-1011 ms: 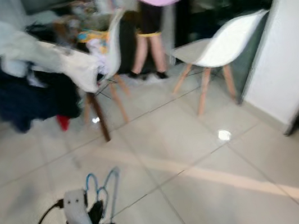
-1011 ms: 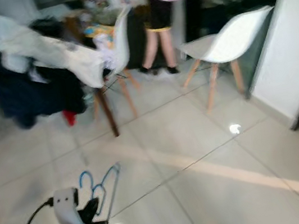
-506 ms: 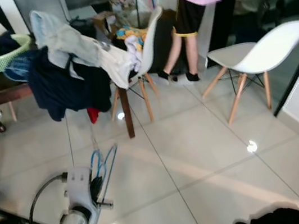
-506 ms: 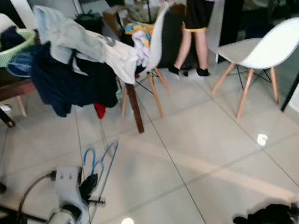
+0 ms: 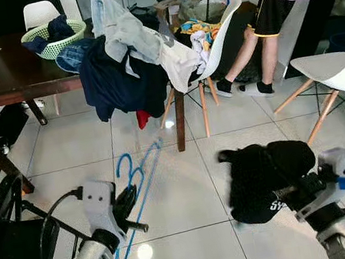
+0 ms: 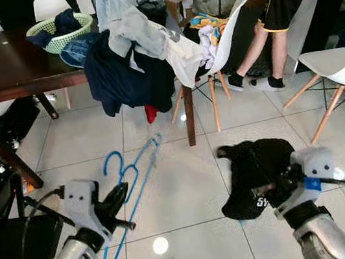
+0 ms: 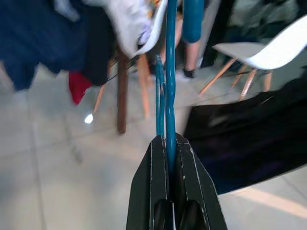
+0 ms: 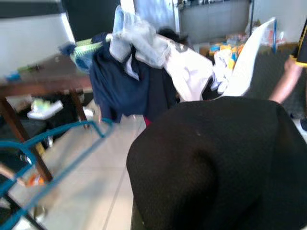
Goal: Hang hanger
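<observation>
L gripper is clamped on the blue hanger, hook toward 12 o'clock, prob for hanging, while the R gripper at 4 o'clock clutches a black garment.

Both silver arms are held forward and low, the left gripper clamped (fingers pressed together), the right gripper draped.
</observation>
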Tool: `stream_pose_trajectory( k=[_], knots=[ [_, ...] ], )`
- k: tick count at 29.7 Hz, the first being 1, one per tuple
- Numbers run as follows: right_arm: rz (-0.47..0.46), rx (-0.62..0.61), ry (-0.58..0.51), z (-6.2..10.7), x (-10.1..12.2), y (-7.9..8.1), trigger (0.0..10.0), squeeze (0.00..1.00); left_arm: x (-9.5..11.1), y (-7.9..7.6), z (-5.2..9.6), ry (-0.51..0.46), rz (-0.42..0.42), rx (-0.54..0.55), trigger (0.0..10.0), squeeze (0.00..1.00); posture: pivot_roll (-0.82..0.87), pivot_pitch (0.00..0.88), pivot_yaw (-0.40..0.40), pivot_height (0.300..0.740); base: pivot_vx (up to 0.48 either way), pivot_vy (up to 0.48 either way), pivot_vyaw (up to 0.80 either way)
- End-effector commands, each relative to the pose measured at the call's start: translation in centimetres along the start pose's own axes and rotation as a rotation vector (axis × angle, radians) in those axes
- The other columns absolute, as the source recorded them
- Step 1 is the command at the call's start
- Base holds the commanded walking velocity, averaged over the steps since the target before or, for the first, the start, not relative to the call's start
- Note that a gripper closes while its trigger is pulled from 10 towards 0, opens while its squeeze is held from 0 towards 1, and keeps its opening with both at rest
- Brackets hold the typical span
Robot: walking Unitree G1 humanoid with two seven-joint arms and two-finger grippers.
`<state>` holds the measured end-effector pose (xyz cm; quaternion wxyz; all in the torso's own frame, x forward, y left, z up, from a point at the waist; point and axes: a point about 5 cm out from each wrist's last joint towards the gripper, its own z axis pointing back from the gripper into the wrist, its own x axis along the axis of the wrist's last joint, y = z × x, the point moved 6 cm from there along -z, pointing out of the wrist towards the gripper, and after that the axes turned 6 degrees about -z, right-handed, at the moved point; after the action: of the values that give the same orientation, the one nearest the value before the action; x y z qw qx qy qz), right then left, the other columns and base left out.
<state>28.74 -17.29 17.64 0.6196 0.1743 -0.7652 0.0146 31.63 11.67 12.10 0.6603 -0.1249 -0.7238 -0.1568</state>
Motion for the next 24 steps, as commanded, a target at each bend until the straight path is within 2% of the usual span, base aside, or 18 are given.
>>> stream_pose_trajectory(
  k=[1,3,7,12,17,24],
  knots=[
    [0.02,0.01,0.02,-0.7,-0.4,0.4,10.0,0.0,0.2,0.1,-0.3,-0.014,0.007,0.01,10.0,0.0,-0.03,0.096,-0.042,0.74,0.48,0.0,0.0],
    [0.06,0.019,0.072,-1.3,-0.6,0.8,10.0,0.0,1.9,1.2,-1.1,-0.048,0.023,0.062,10.0,0.0,-0.02,0.092,-0.046,0.74,0.48,0.0,0.0],
    [0.094,-0.008,0.116,-1.2,-0.8,0.3,10.0,0.0,3.1,1.6,-1.4,-0.066,0.018,0.08,10.0,0.0,-0.02,0.085,-0.049,0.74,0.48,0.0,0.0],
    [0.116,-0.062,0.185,-0.7,-1.3,-0.5,10.0,0.0,2.8,1.5,-0.5,-0.031,-0.01,0.082,10.0,0.0,-0.01,0.084,-0.05,0.74,0.48,0.0,0.0],
    [0.103,-0.094,0.24,-0.2,-2.8,-2.1,10.0,0.0,1.5,2.4,0.4,0.014,-0.011,0.103,10.0,0.0,0.0,0.084,-0.052,0.74,0.48,0.0,0.0],
    [0.134,-0.113,0.256,-0.2,-3.3,-3.2,10.0,0.0,1.7,2.3,-0.1,0.014,-0.011,0.105,10.0,0.0,0.0,0.072,-0.055,0.74,0.48,0.0,0.0]
  ],
)
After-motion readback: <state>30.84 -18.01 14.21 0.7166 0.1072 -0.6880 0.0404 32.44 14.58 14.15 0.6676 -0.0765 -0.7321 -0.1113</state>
